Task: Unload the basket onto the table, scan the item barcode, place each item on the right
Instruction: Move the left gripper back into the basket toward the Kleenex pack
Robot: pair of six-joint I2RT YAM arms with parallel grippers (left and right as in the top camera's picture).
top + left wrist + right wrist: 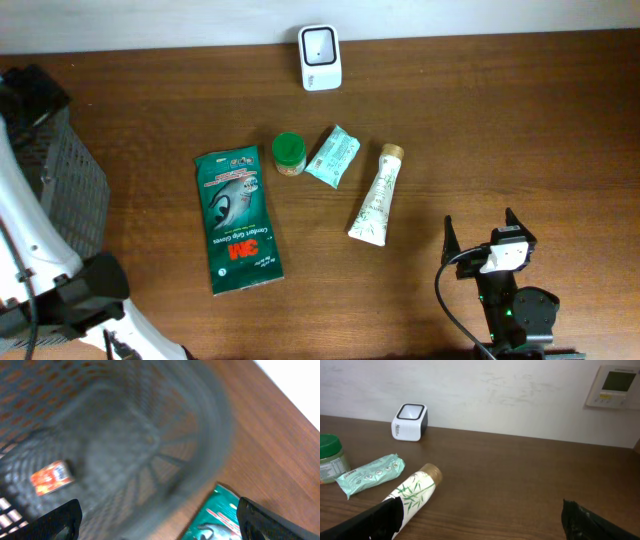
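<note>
Overhead, the right end effector (480, 224) gapes empty near the tube (375, 195), the left end effector (160, 512) open above a mesh basket (125, 435).

Jar (289, 152) – pouch (333, 156) – tube (376, 196), left to right.

Left wrist view is all smeared, so the mesh basket (125, 450) is just a grey blur and the little orange packet (50, 477) inside it is unreadable, the green glove pack (220, 515) gets chopped off at the bottom edge, and in the right wrist view the green jar (329, 457) is half cut by the left edge.
</note>
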